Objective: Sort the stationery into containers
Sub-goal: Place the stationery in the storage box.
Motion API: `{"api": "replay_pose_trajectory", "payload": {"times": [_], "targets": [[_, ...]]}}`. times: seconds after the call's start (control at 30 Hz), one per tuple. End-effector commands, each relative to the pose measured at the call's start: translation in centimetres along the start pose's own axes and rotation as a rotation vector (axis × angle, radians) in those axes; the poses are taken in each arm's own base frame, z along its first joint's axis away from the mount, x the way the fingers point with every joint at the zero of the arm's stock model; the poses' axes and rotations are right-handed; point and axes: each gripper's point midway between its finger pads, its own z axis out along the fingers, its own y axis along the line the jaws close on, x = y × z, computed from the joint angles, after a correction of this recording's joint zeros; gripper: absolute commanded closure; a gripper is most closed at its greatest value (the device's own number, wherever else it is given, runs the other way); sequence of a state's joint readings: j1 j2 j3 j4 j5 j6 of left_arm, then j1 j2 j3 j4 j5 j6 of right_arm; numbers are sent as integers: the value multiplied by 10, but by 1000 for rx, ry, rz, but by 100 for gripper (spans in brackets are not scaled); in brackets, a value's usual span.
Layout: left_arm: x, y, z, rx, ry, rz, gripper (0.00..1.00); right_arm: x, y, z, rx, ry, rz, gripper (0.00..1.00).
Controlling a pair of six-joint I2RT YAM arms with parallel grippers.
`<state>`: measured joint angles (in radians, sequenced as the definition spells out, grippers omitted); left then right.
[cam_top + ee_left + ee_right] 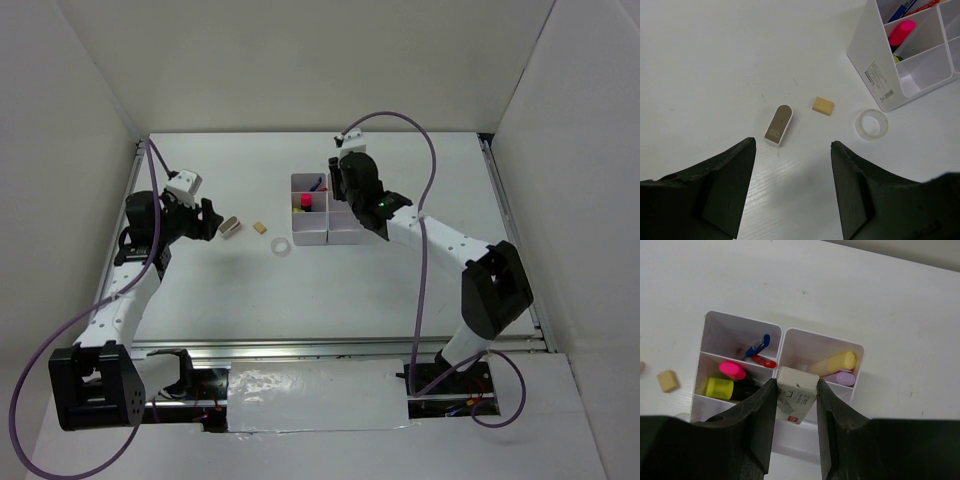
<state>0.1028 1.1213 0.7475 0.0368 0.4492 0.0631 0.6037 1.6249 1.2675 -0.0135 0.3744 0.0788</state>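
The white compartment block (343, 233) stands at mid-table. My right gripper (796, 382) is shut on a small white printed box (796, 396) and holds it just above the block (781, 340). Inside the block lie the pink highlighter (732, 370), yellow highlighter (720, 387), red pen (763, 361), pale yellow stick (835, 362) and lilac tube (840, 378). My left gripper (793, 145) is open and empty above the table, just short of the small stapler (778, 124). The tan eraser (823, 106) and clear tape ring (871, 124) lie between the stapler and the block.
A blue pen (756, 346) shares the red pen's compartment. White walls enclose the table on the left, back and right. A metal rail (340, 347) runs along the near edge.
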Motion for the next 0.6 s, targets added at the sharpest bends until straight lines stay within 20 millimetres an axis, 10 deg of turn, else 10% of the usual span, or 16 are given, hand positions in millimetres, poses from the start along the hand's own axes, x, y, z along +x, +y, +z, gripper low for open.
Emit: {"api": "replay_pose_trajectory", "payload": {"times": [0.0, 0.4, 0.57], "targets": [[-12, 2, -5, -16, -46, 12, 27, -30, -5, 6, 71, -131, 25, 100], [-6, 5, 0, -28, -47, -13, 25, 14, 3, 29, 78, -87, 3, 99], [-4, 6, -1, -35, -43, -7, 25, 22, 4, 36, 81, -73, 2, 77]]}}
